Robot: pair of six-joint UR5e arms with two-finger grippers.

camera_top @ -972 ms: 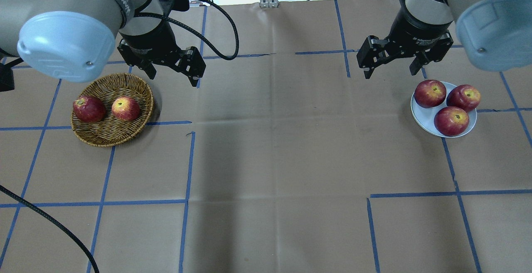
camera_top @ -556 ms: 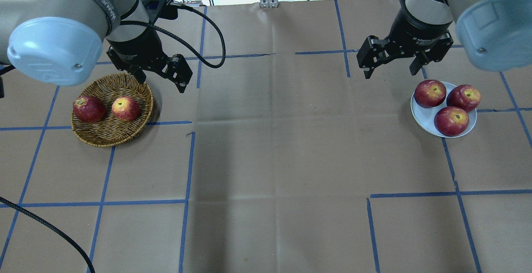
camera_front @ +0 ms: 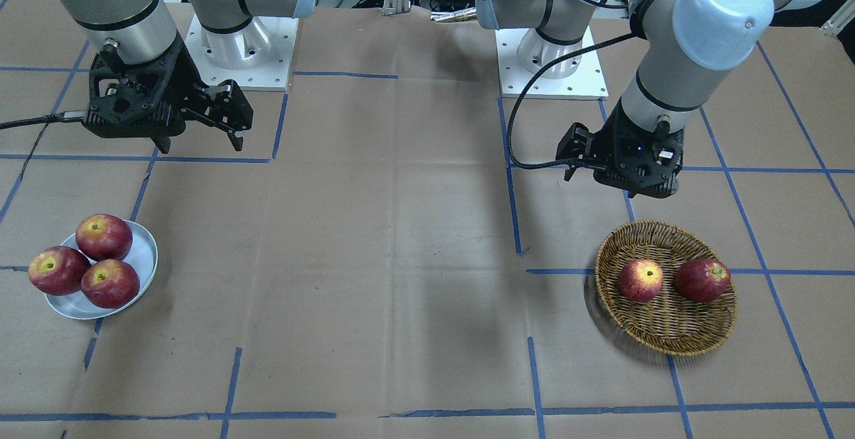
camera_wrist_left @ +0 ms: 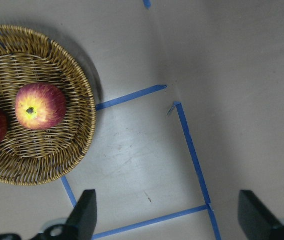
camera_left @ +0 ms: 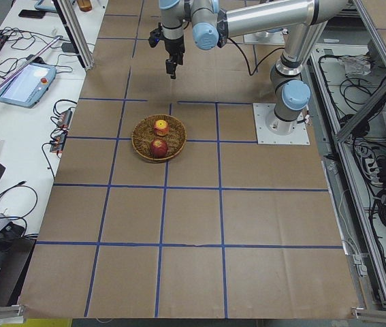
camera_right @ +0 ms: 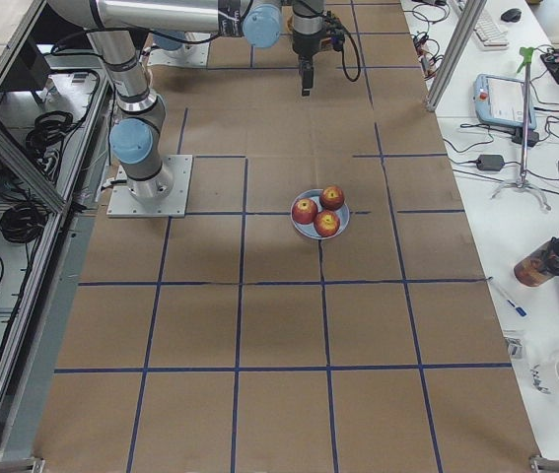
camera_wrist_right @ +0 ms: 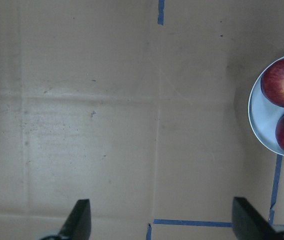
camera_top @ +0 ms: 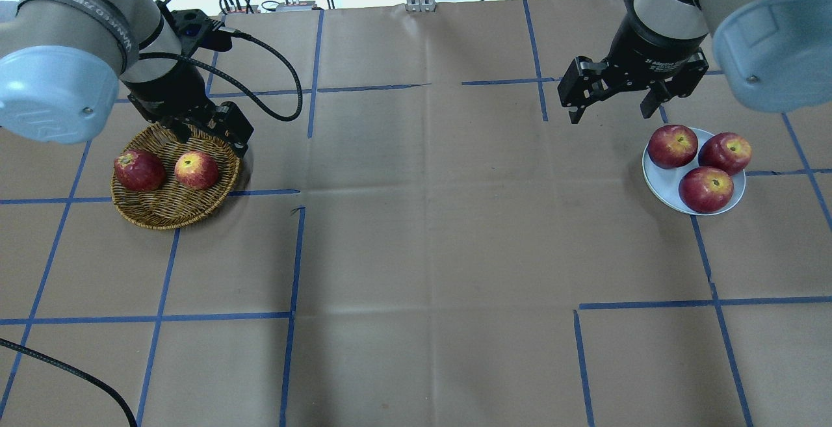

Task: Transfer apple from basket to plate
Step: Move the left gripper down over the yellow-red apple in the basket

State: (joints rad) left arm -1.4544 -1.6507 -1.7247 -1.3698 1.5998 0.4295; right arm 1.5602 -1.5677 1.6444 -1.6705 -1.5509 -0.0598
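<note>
The table point(camera_top: 429, 251) is wide. The basket point(camera_top: 162, 214) sits at the robot's left end and the plate point(camera_top: 654, 179) well apart at the right end, so I reckon this is only the start of the reach.

The left arm point(camera_top: 71, 56) hangs over the basket's far rim, and the right arm point(camera_top: 669, 17) hangs just behind the plate.

The basket holds two fruits side by side. One is the apple point(camera_top: 196, 170), lying toward the table's middle, and the other is a darker apple point(camera_top: 138, 170) just beside it. The plate already carries three apples point(camera_top: 706, 189), with only a bare strip at its inner edge.

The left gripper point(camera_wrist_left: 168, 216) is spread wide and empty. In its wrist view the apple sits well off to one side of the gap, not between the fingers. It should first slide across until the yellow dimple is centred, and only then come down. I'd also set the fingers so neither one drops into the narrow space by the darker apple or onto the wicker wall.

The right gripper point(camera_top: 611, 116) is likewise spread and empty.
</note>
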